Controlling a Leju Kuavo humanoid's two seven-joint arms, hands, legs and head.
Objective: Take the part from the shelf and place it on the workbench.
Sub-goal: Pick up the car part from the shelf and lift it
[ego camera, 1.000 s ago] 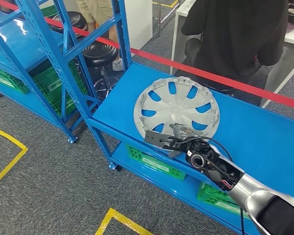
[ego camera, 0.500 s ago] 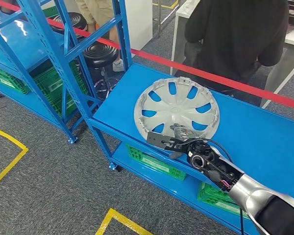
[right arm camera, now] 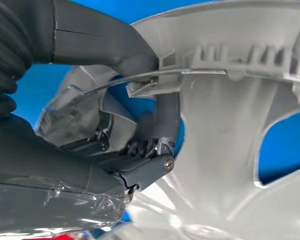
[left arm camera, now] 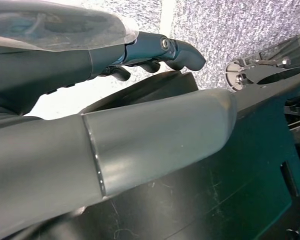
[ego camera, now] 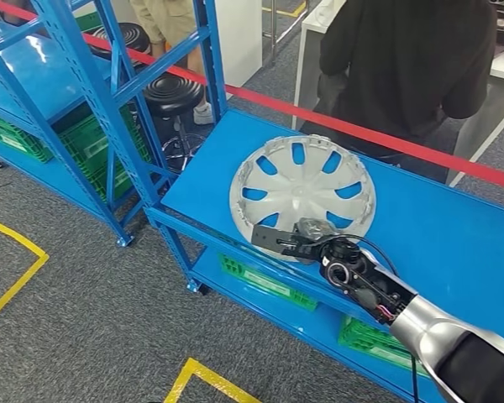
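Note:
The part is a silver wheel cover point(ego camera: 303, 189) lying flat on the blue shelf point(ego camera: 439, 235) in the head view. My right hand point(ego camera: 303, 239) is at its near rim. In the right wrist view the thumb point(right arm camera: 103, 40) lies over the rim of the wheel cover point(right arm camera: 231, 125) and a dark finger point(right arm camera: 165, 125) curls under it through an opening, so the hand point(right arm camera: 103, 145) grips the rim. My left hand point(left arm camera: 152, 135) hangs over grey floor with its fingers point(left arm camera: 160, 47) apart and nothing in them.
A red tape barrier point(ego camera: 364, 130) runs behind the shelf, and a person in black point(ego camera: 401, 59) stands just beyond it. Green crates point(ego camera: 265, 281) sit on the lower level. A second blue rack point(ego camera: 78, 75) and black stools point(ego camera: 170, 92) stand to the left. Yellow lines point(ego camera: 15, 277) mark the floor.
My right hand has pushed slightly further onto the wheel cover's near rim and its fingers have closed on it. The cover has shifted very little.

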